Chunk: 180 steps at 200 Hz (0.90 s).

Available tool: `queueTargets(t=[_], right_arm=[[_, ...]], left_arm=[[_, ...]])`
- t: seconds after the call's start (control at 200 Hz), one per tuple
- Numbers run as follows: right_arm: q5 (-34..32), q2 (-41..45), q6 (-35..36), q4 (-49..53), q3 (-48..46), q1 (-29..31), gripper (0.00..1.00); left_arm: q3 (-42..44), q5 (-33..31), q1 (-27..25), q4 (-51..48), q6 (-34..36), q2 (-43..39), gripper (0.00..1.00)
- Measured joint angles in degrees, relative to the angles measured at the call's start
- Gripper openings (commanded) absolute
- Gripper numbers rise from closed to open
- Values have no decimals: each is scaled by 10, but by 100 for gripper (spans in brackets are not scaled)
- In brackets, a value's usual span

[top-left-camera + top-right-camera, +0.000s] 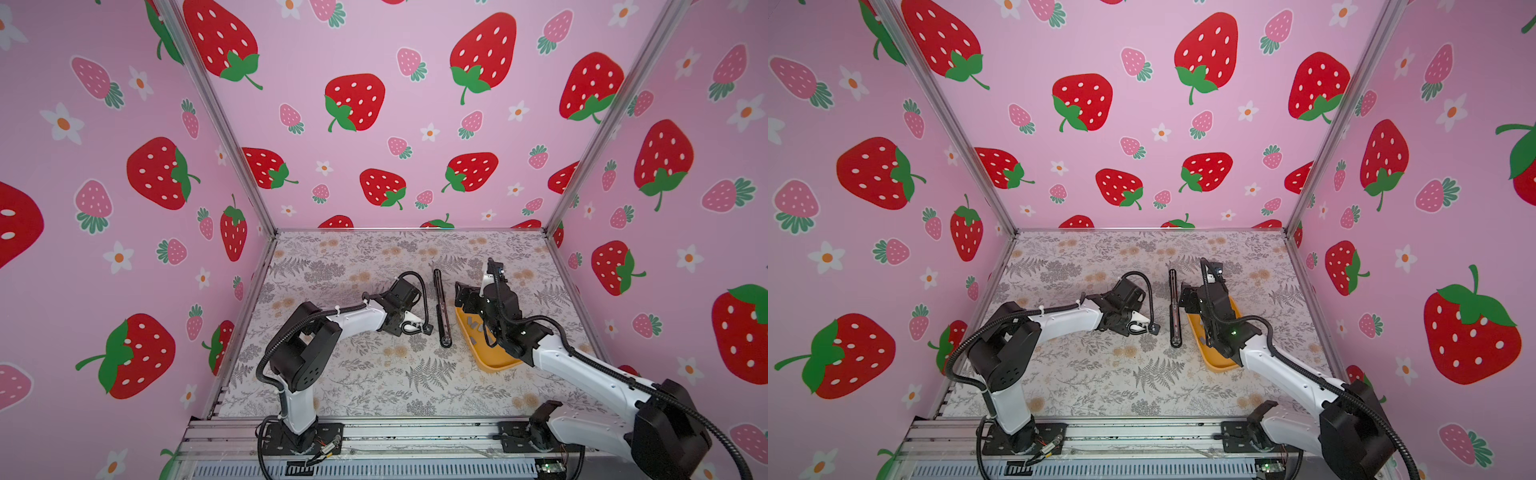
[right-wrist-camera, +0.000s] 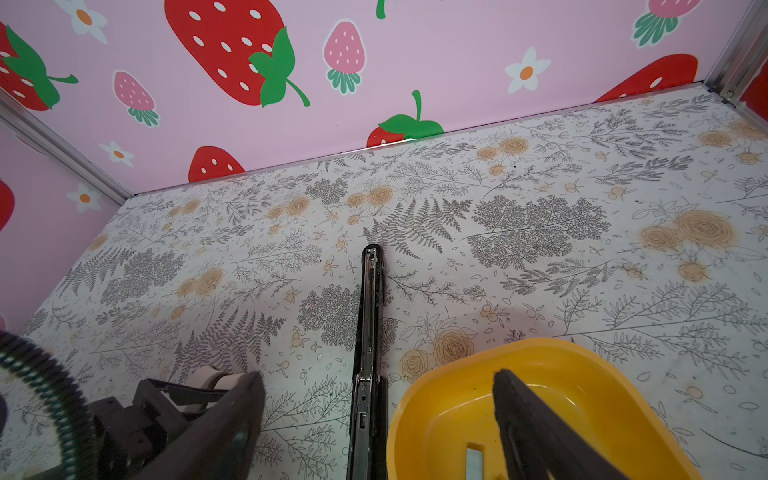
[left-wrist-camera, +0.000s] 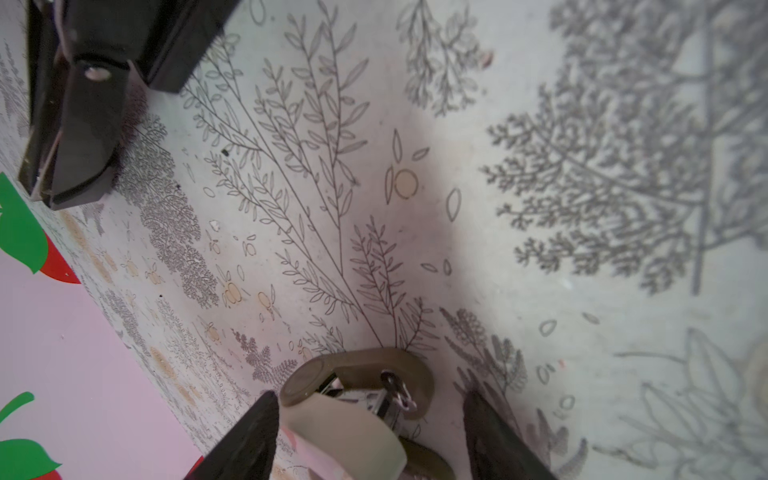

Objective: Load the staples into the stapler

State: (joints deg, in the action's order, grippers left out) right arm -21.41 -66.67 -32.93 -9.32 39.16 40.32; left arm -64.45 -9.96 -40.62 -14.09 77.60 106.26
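- My left gripper (image 3: 369, 395) hangs low over the floral table cover (image 1: 353, 374), left of centre. Its jaws stand apart around a small whitish stapler (image 3: 345, 432). One finger (image 3: 257, 428) lies right against the cream body, and the other is clear of the brownish base, so I am not clamping it.
- That small stapler's mouth gapes, with bright metal parts showing inside it in the left wrist view.
- In the middle, a long black stapler (image 1: 440, 307) lies folded out flat on the cover in both top views, running away from my base rail. Its metal channel faces up in the right wrist view.
- My right gripper (image 2: 378, 376) is spread wide and holds nothing. In its wrist view one finger sits on each side of the black stapler, and the finger (image 2: 536, 428) on the tray side hangs above the tray.
- Just right of the black stapler sits a yellow tray (image 2: 415, 407), partly hidden under my right arm in both top views.
- The staples (image 2: 475, 461) lie inside that tray as short grey strips. I can see one in the right wrist view and a few more (image 1: 473, 322) in a top view.
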Motion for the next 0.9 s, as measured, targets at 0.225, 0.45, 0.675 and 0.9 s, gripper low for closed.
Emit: queueTargets(t=[0.225,0.45,0.675,0.9], right_arm=[[5,0,0,0,0,-1,88],[5,0,0,0,0,-1,88],[5,-3,0,0,0,-1,88],[5,-5,0,0,0,-5,88]], left_arm=[[-32,-27,-6,1,-39,22,70],[-32,-41,-7,17,-41,30,73],[-44,-46,-7,29,-21,42,73],[-83,-44,-7,30,-8,71,73]])
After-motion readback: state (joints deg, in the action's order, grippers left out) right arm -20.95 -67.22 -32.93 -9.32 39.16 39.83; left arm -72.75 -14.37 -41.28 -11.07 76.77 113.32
